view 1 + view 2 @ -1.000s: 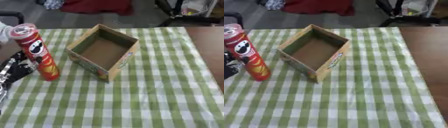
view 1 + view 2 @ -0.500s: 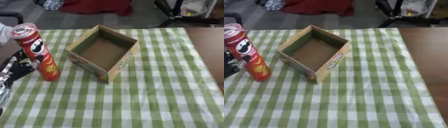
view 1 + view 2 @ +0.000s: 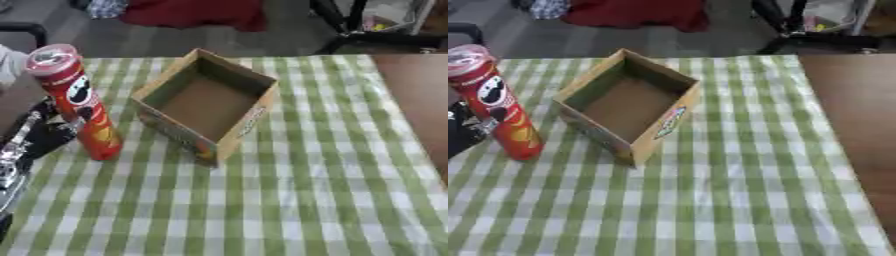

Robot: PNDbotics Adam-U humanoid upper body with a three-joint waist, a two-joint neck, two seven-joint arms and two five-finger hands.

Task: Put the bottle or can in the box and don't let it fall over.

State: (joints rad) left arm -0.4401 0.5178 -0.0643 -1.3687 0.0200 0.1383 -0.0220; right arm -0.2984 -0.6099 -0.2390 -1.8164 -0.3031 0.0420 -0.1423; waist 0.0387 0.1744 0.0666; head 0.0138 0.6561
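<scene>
Robot hand [image 3: 42, 137] at upright can [image 3: 77, 100], fingers unclear.

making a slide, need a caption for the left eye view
Black robot hand beside an upright red cylindrical chip can, left of an empty open cardboard box on green checked cloth.

Likely lab or office — grey floor [image 3: 166, 35], black chair base [image 3: 367, 35] — checked tablecloth [image 3: 315, 190].

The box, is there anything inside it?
No. The box is open on top and only its bare brown floor shows. The near wall hides a thin strip of floor behind it. The red can stands outside, beside the left hand.
</scene>
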